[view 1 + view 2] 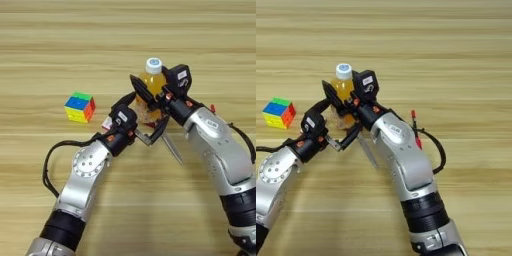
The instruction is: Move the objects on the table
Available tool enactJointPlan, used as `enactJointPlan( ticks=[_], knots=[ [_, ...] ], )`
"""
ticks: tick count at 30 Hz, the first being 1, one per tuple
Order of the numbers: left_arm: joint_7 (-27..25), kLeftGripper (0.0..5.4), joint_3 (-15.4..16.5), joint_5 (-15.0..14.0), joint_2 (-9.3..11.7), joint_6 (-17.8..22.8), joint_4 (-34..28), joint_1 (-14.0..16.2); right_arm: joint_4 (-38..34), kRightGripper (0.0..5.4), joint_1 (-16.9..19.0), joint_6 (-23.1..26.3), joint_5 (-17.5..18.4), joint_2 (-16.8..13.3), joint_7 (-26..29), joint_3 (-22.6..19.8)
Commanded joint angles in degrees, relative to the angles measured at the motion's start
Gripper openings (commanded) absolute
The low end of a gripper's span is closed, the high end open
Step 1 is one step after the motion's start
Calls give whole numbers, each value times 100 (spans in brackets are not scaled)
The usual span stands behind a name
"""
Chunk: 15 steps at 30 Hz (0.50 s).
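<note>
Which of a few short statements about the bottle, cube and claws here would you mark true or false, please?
1. The bottle has a white cap. True.
2. The cube lies to the right of the bottle. False: it lies to its left, apart from it.
3. The right claw is at the bottle. True.
4. The left claw is parked far from the bottle. False: it is just below and in front of it.
5. The cube is held by a claw. False: it rests alone on the table.
</note>
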Motion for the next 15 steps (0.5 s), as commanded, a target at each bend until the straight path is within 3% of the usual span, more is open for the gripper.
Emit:
enactJointPlan(
  ticks=[1,15],
  knots=[
    [17,540,35,-15,-52,117,115,-56,-243,350,0,60,42,44,70,82],
    [57,540,247,-216,-88,302,-69,-76,-252,350,195,100,1,32,171,295]
  ],
)
